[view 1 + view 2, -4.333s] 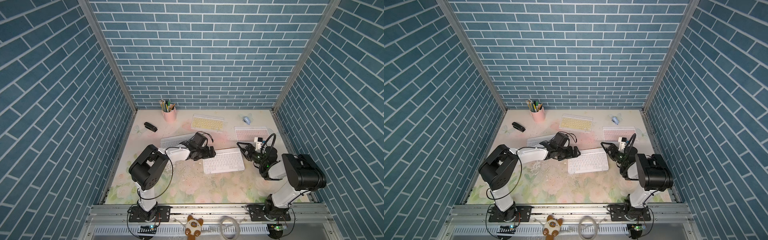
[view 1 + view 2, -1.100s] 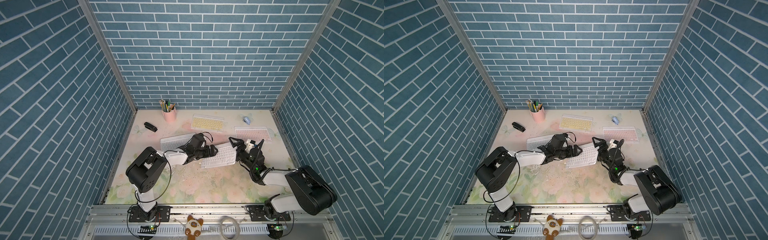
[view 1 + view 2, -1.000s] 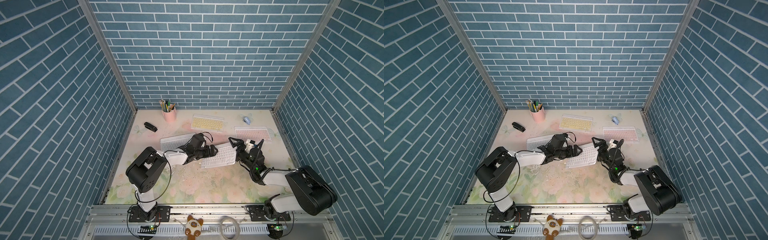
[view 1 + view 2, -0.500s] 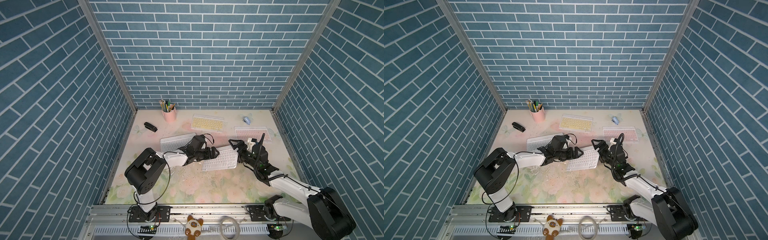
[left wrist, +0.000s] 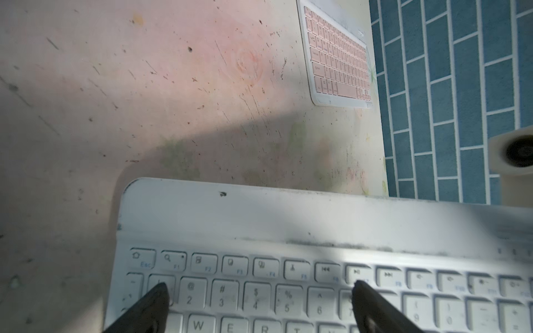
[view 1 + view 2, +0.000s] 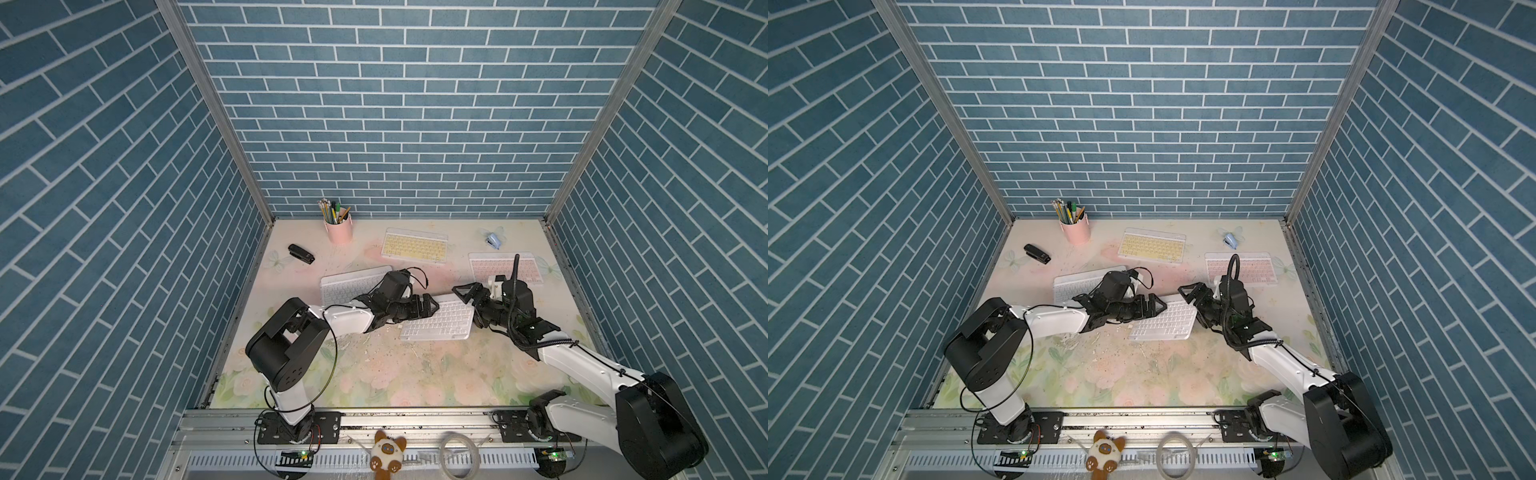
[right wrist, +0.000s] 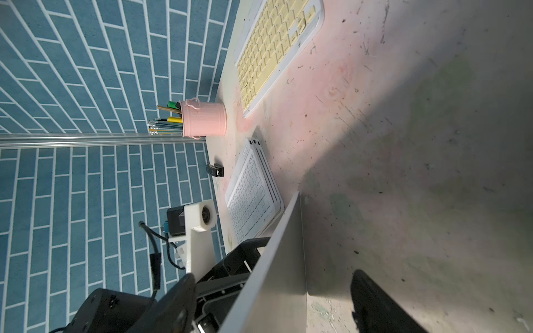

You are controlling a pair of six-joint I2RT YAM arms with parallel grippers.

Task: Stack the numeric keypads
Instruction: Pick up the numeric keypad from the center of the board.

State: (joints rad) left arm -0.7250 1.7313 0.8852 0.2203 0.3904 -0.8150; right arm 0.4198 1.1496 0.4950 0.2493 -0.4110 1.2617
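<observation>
**Counter (image 6: 374,374), floral top: 7 entries.**

1. White keypad (image 6: 440,324): mid-counter, set at a slant between both arms.
2. Left hand (image 6: 426,309): fingers (image 5: 150,305) spread apart over the key face at the keypad's left end, clamping nothing.
3. Right hand (image 6: 471,309): jaws wide, with the keypad's right end between them. A gap shows beside 1 finger (image 7: 375,302), so it has no grip.
4. White keypad pile (image 6: 353,284): behind the left arm. The right wrist view shows at least 2 layered edges.
5. Yellow keypad (image 6: 415,245): flat, rear centre.
6. Pink keypad (image 6: 505,268): flat, rear right.
7. Sundries: pink pen cup (image 6: 338,230), black stapler (image 6: 301,254), light-blue stapler (image 6: 493,240).
</observation>
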